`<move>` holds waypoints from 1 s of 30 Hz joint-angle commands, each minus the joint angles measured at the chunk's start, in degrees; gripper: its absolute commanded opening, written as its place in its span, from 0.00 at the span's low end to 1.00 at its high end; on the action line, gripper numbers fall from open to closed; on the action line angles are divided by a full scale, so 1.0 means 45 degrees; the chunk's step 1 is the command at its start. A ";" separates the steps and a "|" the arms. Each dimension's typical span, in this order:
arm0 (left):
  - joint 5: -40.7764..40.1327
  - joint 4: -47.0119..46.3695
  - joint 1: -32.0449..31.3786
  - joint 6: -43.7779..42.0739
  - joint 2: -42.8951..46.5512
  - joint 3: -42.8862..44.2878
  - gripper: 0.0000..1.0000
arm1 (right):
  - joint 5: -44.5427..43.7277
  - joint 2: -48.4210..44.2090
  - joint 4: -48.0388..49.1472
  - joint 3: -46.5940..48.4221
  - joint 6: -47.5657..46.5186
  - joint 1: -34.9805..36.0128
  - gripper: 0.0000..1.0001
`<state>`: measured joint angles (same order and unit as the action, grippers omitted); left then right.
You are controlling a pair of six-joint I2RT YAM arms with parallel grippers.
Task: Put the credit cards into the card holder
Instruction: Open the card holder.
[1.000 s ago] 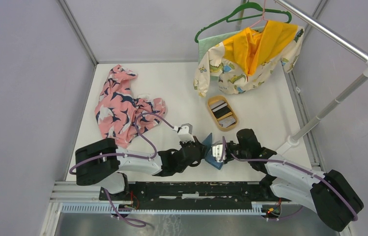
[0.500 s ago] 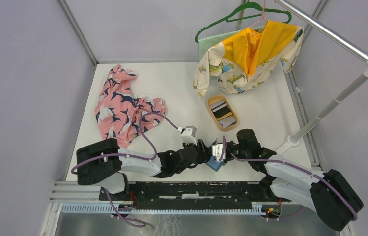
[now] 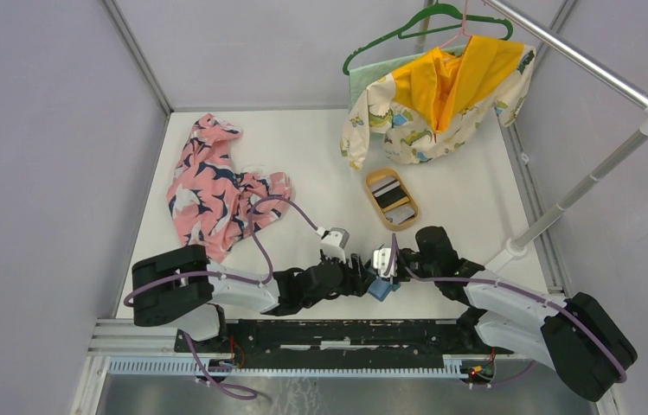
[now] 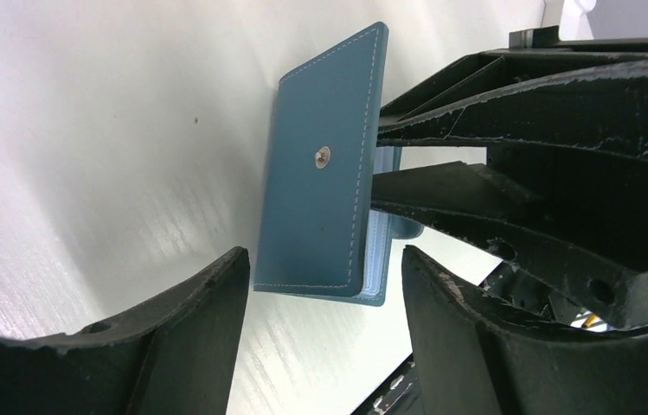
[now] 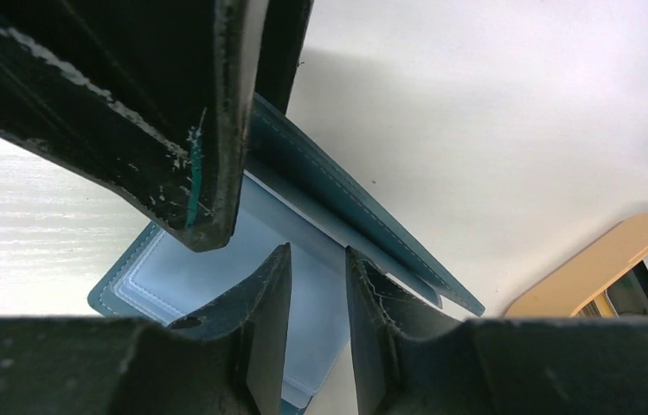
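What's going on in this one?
The right hand's parted fingers reach into the teal card holder, holding it partly open between the two arms. The left hand is open, its fingers either side of the outer cover without gripping it. The credit cards lie in the wooden tray; no card shows in the holder.

We see the teal card holder (image 3: pixel 380 288) half-open, on edge, at the worktop's (image 3: pixel 320 164) six o'clock. Dark credit cards (image 3: pixel 392 201) lie at the holder's twelve o'clock.

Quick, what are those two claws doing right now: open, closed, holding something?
Left gripper: open, holding nothing.
Right gripper: partly open inside the teal card holder.
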<state>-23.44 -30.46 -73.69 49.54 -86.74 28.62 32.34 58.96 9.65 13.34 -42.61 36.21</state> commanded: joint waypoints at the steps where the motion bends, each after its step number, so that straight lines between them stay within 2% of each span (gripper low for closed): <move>1: -0.0159 -0.0007 -0.0042 -0.1248 0.0123 0.0320 0.70 | 0.0036 0.0115 0.0580 0.0216 0.0677 -0.0131 0.33; 6: -0.0249 0.0441 -0.0050 -0.1751 -0.0477 0.0981 0.58 | 0.0104 0.0240 0.0609 0.0270 0.0850 -0.0192 0.28; 12: -0.0711 0.1145 -0.0051 -0.2427 -0.1084 0.1800 0.52 | 0.0196 0.0299 0.0620 0.0311 0.1011 -0.0339 0.24; 13: -0.0826 0.1372 -0.0053 -0.2526 -0.1160 0.1935 0.47 | 0.0211 0.0301 0.0611 0.0315 0.1012 -0.0354 0.23; 18: -0.1510 0.2268 -0.0018 -0.2579 -0.1316 0.2409 0.06 | 0.0416 0.0205 0.0293 0.0480 0.0885 -0.0588 0.22; 19: -0.1654 0.2392 -0.0024 -0.2431 -0.1287 0.2390 0.02 | 0.0559 0.0154 -0.0059 0.0565 0.0595 -0.0659 0.24; 24: -0.2314 0.2662 0.0164 -0.0509 -0.0644 0.1645 0.02 | 0.1895 0.0033 -0.2081 0.0807 -0.1795 -0.0851 0.33; 30: -0.3678 0.2393 0.0256 0.3002 0.0487 0.0228 0.02 | 0.0820 0.0250 -0.2859 0.1016 -0.2500 -0.0857 0.32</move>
<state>-32.49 -19.09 -73.08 49.95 -88.42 32.73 37.60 59.96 -0.43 15.27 -50.06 32.51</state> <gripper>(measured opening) 0.051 0.329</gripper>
